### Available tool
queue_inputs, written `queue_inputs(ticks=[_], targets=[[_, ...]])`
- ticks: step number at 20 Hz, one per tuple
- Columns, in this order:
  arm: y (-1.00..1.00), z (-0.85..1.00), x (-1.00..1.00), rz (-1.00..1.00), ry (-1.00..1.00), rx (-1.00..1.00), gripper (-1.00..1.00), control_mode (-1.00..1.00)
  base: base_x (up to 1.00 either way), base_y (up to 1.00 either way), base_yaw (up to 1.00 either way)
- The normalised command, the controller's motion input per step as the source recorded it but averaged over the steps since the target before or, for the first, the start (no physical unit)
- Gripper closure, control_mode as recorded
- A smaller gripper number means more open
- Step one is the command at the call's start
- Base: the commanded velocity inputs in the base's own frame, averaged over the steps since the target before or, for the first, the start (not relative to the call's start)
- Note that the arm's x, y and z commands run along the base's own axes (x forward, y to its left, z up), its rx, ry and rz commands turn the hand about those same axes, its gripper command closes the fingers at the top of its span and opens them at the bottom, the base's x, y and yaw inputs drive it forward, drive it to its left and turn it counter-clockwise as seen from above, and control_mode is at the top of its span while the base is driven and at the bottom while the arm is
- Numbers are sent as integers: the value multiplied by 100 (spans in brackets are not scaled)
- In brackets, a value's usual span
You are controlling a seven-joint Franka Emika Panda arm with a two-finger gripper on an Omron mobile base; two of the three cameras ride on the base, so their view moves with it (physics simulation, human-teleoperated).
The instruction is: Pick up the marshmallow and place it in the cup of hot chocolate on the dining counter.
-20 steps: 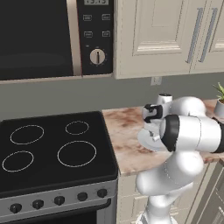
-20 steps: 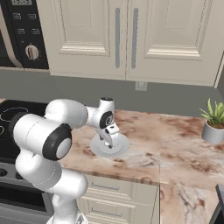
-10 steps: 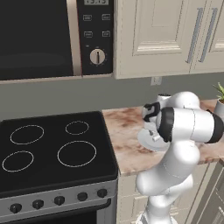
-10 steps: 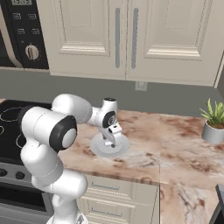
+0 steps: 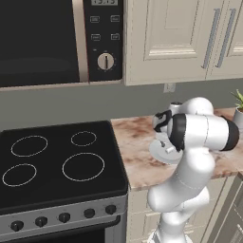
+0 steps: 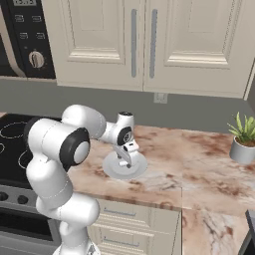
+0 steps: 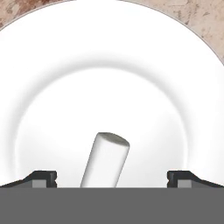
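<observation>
Marbled brown-and-cream stone counter [image 6: 209, 164] carries a pale round plate [image 7: 48, 78]; lying on it is the small white cylindrical marshmallow [image 7: 105, 159], between the wide-spread dark fingertips of the gripper [image 7: 112, 179], which grips nothing.

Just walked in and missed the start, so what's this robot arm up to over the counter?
The arm is reaching down over a round white plate on the marbled counter, beside the stove. Its gripper is open, one fingertip on either side of a small white marshmallow lying on the plate. Nothing is gripped yet; it looks set to close on the marshmallow. A potted plant stands further along the counter.
</observation>
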Motion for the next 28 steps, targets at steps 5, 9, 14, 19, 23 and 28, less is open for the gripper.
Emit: queue_inputs(ticks=[5,9,14,19,23,28], targets=[[0,-17,0,0,0,0,-100,-100,0,0,0],[0,-23,0,-2,0,0,100,-100,0,0,0],[0,-20,0,-1,0,0,100,-100,0,0,0],[0,-13,0,0,-1,0,100,-100,0,0,0],[0,0,-18,-1,-6,0,100,-100,0,0,0],[-10,2,-27,-4,-12,1,100,-100,0,0,0]])
